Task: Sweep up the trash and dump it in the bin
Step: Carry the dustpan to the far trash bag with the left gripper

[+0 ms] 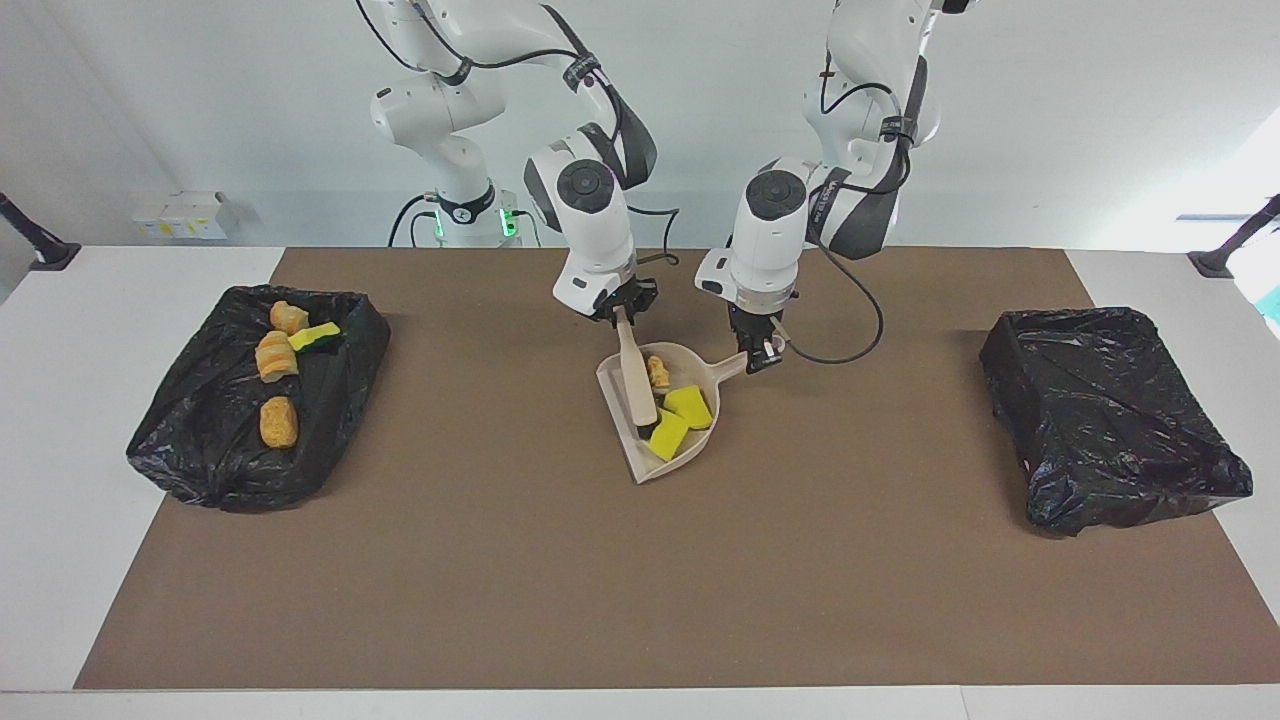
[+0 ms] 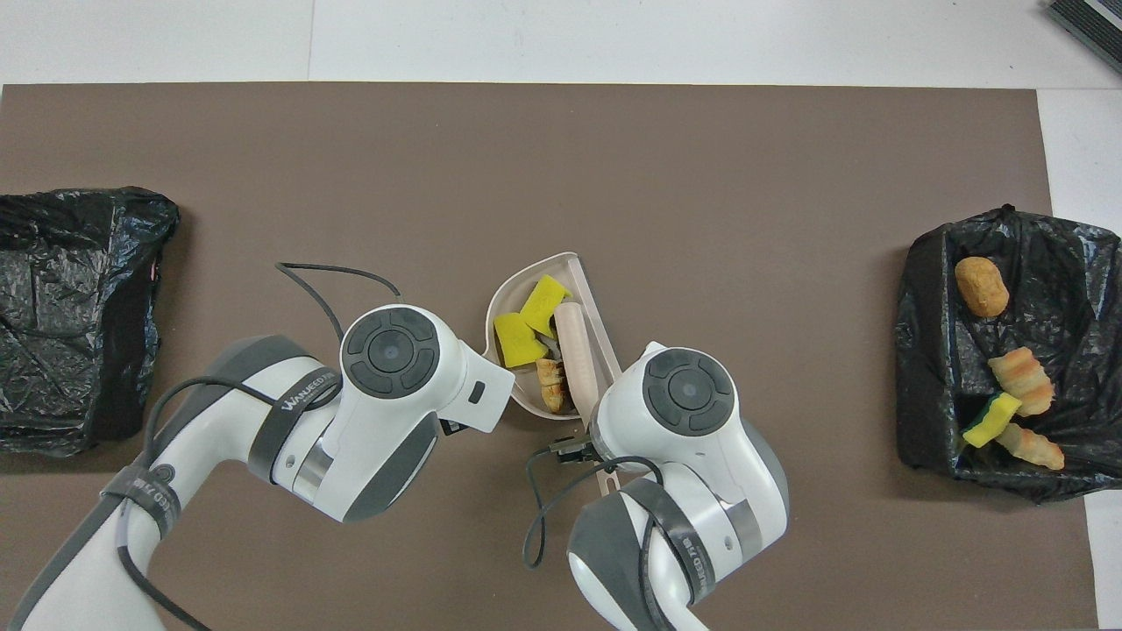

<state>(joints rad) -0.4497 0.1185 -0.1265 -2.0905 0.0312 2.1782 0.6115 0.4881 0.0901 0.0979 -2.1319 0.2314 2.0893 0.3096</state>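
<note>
Brush (image 1: 636, 378) inside dustpan (image 1: 640, 458) rim, trash (image 1: 688, 404) against its wall.

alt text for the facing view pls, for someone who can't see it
Two white robot arms work over a beige dustpan at the middle of a brown table: the right gripper holds a brush inside it against two yellow sponge pieces and a tan lump, and the left gripper holds its handle. One black-lined bin holds four scraps; the other bin shows none.
</note>
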